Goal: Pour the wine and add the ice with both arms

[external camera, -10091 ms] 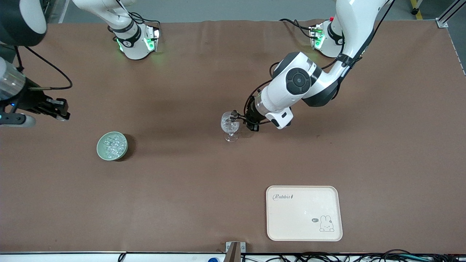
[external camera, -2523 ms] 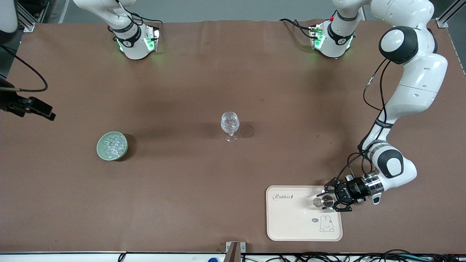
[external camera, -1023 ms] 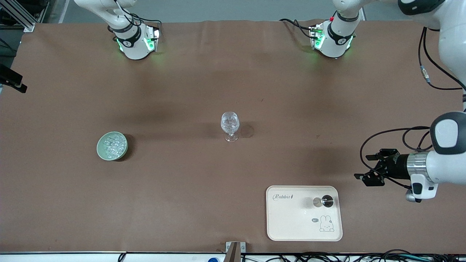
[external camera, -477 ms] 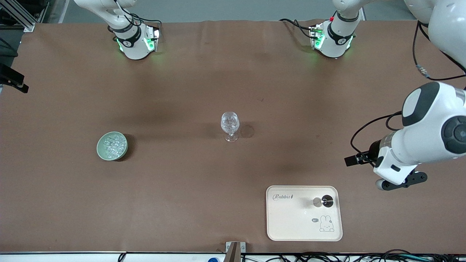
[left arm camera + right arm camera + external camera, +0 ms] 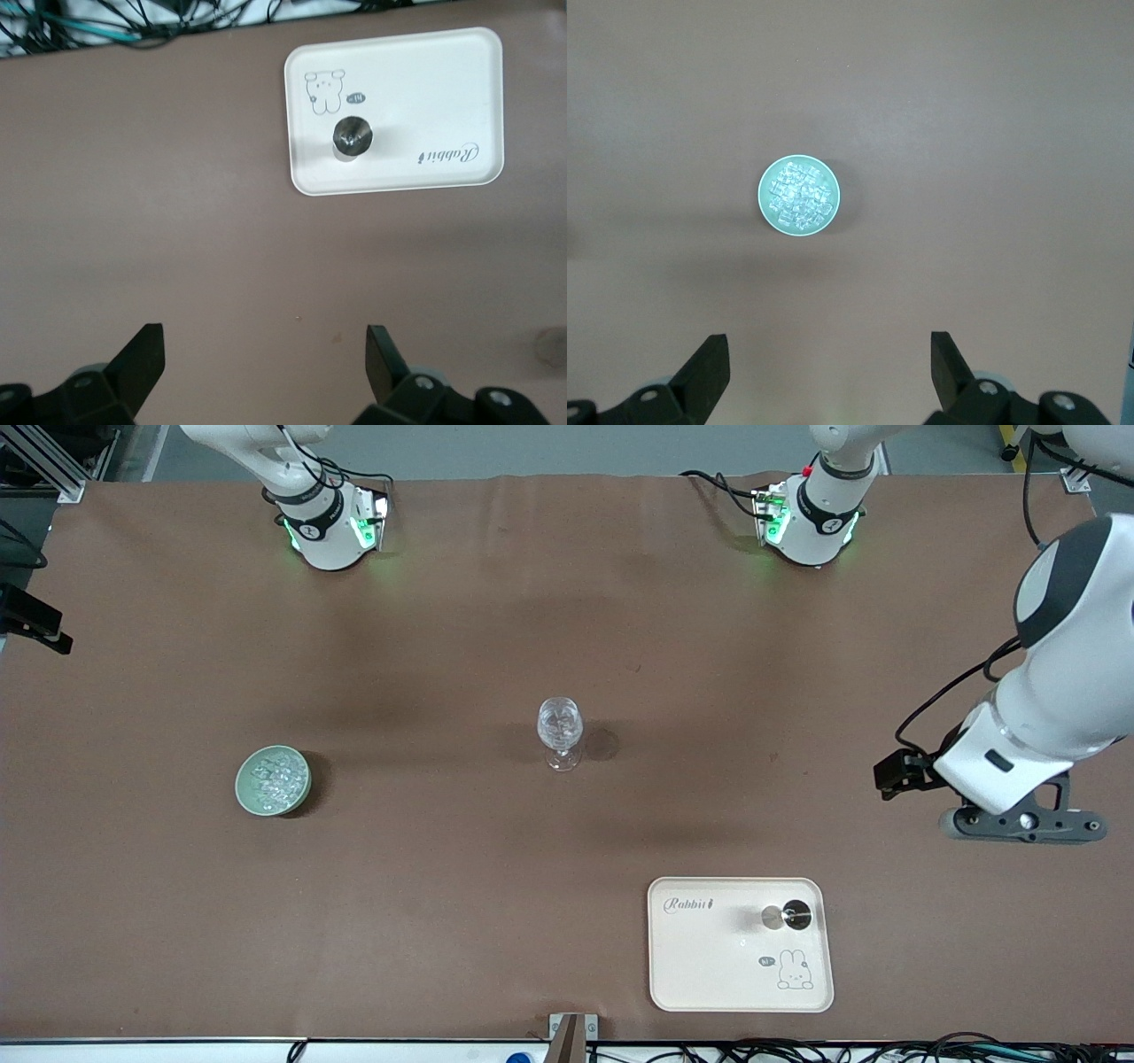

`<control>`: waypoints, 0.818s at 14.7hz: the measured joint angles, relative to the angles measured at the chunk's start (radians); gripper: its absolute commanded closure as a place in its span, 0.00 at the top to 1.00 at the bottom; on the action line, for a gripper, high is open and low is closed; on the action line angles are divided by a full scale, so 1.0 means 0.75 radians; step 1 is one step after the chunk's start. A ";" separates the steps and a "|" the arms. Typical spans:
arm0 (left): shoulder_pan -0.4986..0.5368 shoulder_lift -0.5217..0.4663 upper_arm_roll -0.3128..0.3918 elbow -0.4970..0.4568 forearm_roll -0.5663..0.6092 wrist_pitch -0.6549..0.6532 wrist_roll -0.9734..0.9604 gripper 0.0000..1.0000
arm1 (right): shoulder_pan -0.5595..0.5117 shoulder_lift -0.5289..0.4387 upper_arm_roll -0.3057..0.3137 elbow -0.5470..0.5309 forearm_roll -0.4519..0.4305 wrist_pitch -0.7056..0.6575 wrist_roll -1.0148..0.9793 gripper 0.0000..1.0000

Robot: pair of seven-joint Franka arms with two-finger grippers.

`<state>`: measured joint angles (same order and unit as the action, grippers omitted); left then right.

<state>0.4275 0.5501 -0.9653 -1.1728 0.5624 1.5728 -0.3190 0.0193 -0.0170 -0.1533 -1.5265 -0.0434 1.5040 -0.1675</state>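
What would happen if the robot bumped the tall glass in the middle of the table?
The stemmed glass would probably tip easily: its wide bowl sits high on a thin stem over a small foot. It looks like clear glass, so it may break. The glittery ice inside it adds weight up top and could spill out.

Even overhead light, soft shadows beside the glass (image 5: 560, 731) and bowl (image 5: 273, 780), wrist views slightly soft
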 measured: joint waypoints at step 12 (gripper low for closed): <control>-0.551 -0.515 0.922 -0.155 -0.572 -0.135 0.190 1.00 | -0.005 0.032 0.000 0.020 0.000 0.067 0.000 1.00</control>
<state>0.0146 0.1637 -0.2739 -1.2889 0.1332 1.4712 -0.1766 0.0153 0.0068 -0.1533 -1.5118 -0.0434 1.5543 -0.1672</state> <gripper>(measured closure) 0.000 0.000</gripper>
